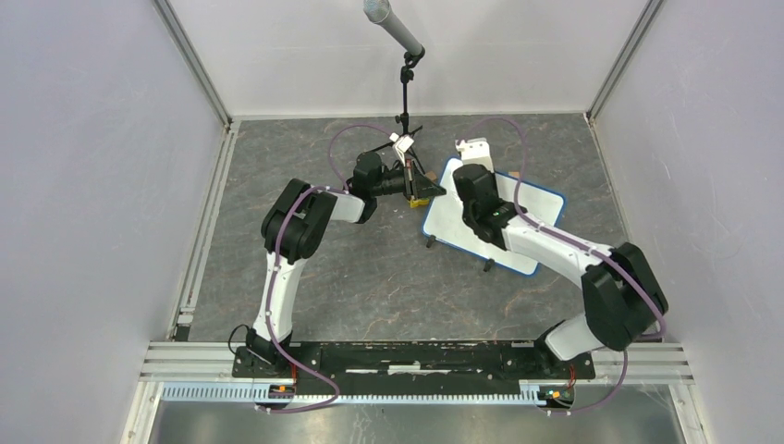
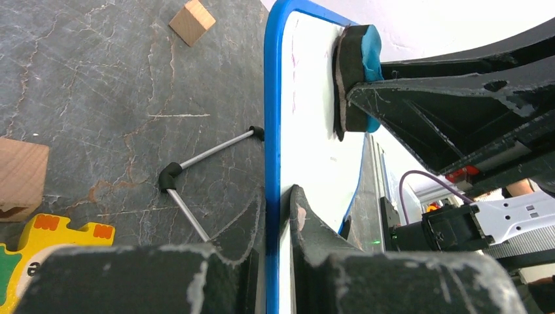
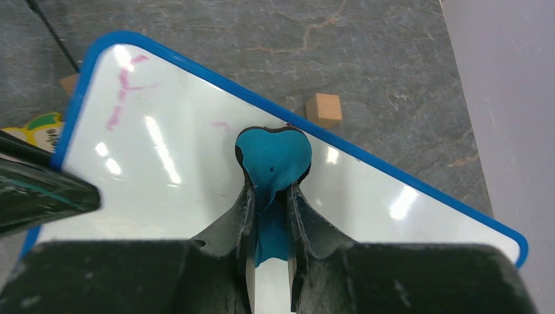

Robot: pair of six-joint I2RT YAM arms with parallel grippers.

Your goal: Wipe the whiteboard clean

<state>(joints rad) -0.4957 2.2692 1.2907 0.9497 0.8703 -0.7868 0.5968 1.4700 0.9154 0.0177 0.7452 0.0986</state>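
My left end effector (image 2: 276,209) pinches the whiteboard (image 2: 314,157) by its rim; my right end effector (image 3: 269,196) clamps the eraser (image 3: 273,152), seemingly pressed on its face.

blue-rimmed whiteboard (image 3: 183,190), glossy white face, faint pink marks near one corner.

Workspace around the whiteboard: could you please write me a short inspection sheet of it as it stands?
Surface: dark marbled table.
Job's things: whiteboard, pink marks near one corner; blue eraser against its face.
Clutter: wooden blocks, yellow puzzle piece, microphone stand.
Grippers: left claw shut on the whiteboard's blue rim; right claw shut on the eraser.
Cables: purple cables looped along both arms; no snag seen.
Surroundings: plain walls, metal rail at the near edge.
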